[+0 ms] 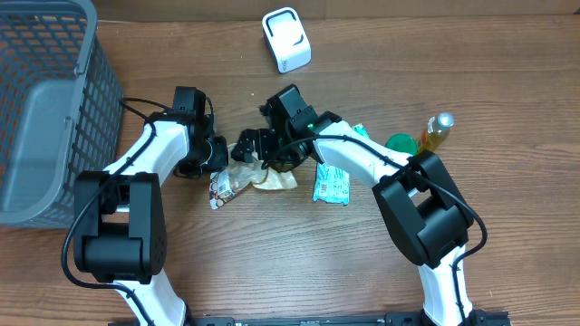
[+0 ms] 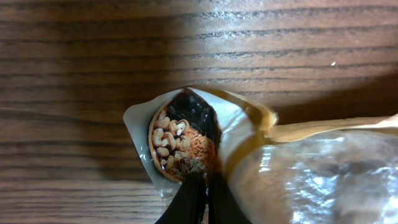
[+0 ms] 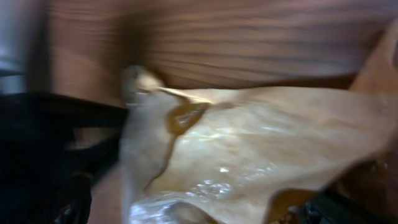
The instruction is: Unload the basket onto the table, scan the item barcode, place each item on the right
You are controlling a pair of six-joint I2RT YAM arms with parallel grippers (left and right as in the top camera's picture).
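Note:
The item is a crinkly tan and clear noodle packet [image 1: 263,178] lying on the wooden table between the two arms. Its printed end shows a bowl of noodles [image 2: 183,146]. No barcode shows in any view. My left gripper [image 2: 203,200] is shut on the packet's printed left edge, also seen from above [image 1: 218,168]. My right gripper [image 1: 257,145] hovers over the packet's upper middle, open. In the blurred right wrist view the packet [image 3: 249,143] fills the space between its wide-set dark fingers [image 3: 43,162]. The white scanner [image 1: 286,40] stands at the back of the table.
A grey mesh basket [image 1: 45,100] takes up the left side. Right of the packet lies a teal pouch [image 1: 332,184]. Farther right are a green lid [image 1: 400,143] and a small yellow bottle [image 1: 437,132].

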